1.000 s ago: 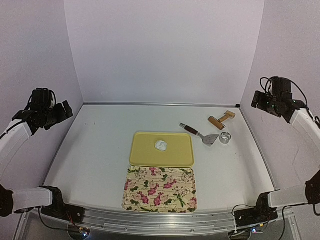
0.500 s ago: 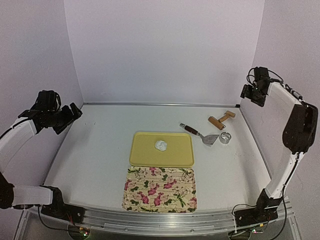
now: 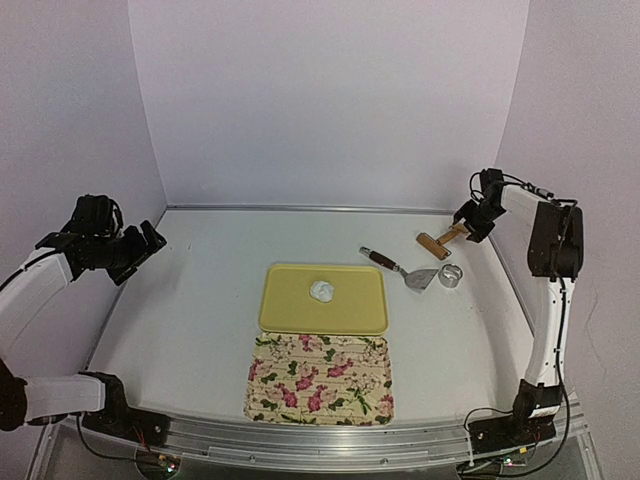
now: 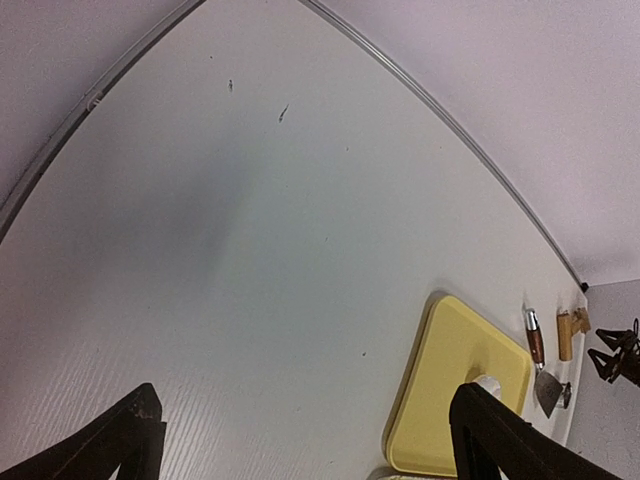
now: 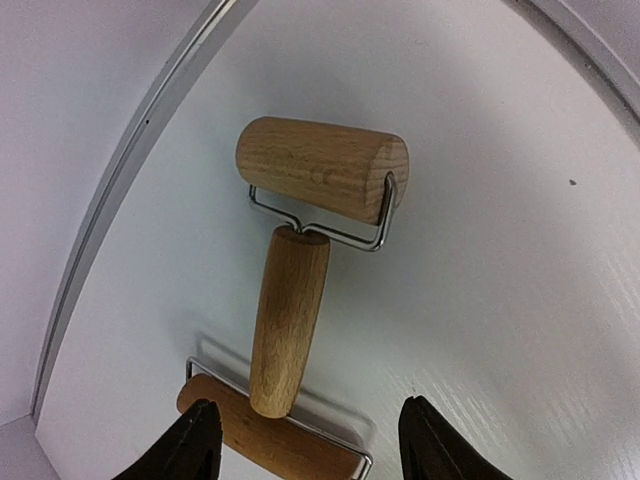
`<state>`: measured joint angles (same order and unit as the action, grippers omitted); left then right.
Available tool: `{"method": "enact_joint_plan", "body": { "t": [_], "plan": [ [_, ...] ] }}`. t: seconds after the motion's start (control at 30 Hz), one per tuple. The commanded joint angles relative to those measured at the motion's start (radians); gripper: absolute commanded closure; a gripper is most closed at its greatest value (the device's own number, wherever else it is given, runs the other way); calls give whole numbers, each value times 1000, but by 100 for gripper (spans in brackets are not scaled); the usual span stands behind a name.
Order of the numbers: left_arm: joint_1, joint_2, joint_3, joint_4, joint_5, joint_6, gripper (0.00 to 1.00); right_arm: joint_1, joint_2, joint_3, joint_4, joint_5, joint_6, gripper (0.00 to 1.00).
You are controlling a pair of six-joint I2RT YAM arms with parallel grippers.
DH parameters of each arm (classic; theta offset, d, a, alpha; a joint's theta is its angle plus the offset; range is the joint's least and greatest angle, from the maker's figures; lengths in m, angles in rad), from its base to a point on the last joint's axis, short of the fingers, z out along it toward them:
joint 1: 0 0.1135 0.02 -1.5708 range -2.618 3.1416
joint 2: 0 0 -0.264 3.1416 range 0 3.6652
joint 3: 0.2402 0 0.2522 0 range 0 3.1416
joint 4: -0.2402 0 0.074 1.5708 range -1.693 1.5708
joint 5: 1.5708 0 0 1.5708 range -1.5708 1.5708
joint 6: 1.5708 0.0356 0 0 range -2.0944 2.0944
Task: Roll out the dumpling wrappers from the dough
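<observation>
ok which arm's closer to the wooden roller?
Right. The right arm has its jaws over the wooden roller; the left arm is across the table, at its left edge.

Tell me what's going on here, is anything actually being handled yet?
Nothing is held yet. The right hand hovers at the wooden roller by the far right wall, fingers open on either side of its handle. The left hand hangs open over the left of the table. A small white lump of dough sits on the yellow tray, not rolled out. The spatula and ring cutter lie untouched.
</observation>
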<state>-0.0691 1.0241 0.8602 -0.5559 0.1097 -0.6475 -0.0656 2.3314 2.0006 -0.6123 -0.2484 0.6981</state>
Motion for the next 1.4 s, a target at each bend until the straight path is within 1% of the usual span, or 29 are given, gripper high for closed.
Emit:
{"method": "enact_joint_plan", "body": {
  "t": [0.0,0.27,0.4,0.47,0.53,0.67,0.73,0.77,0.8,0.87,1.03,1.13,1.23,1.3,1.37],
  "plan": [
    [0,8,44,-39,-8,42,1,9,78,88,39,-38,91,39],
    [1,57,56,-24,9,45,1,11,190,160,56,-60,109,40],
    [0,80,66,-12,15,41,1,10,253,220,65,-88,120,44],
    [0,91,72,-10,20,41,0,10,285,249,75,-105,130,49],
    [0,104,83,-11,28,44,0,10,325,278,92,-130,137,56],
    [0,124,107,-7,44,45,0,8,363,313,156,-170,155,78],
    [0,128,119,6,69,45,0,3,355,325,195,-189,160,91],
    [1,130,124,18,87,45,0,0,341,326,217,-192,157,98],
    [0,130,129,29,102,45,1,-2,321,326,243,-199,150,100],
    [0,137,138,50,138,47,1,-7,287,327,299,-232,128,100],
    [-2,173,163,80,236,56,1,-7,163,292,454,-400,51,100],
    [-16,185,182,81,272,59,1,0,47,222,485,-495,-15,100],
    [-57,191,198,86,297,55,1,18,-86,101,483,-584,-105,100],
    [-98,201,212,90,307,48,2,45,-188,6,482,-628,-150,100],
    [-164,224,231,93,314,42,2,79,-271,-99,475,-659,-193,100]
  ]
}}
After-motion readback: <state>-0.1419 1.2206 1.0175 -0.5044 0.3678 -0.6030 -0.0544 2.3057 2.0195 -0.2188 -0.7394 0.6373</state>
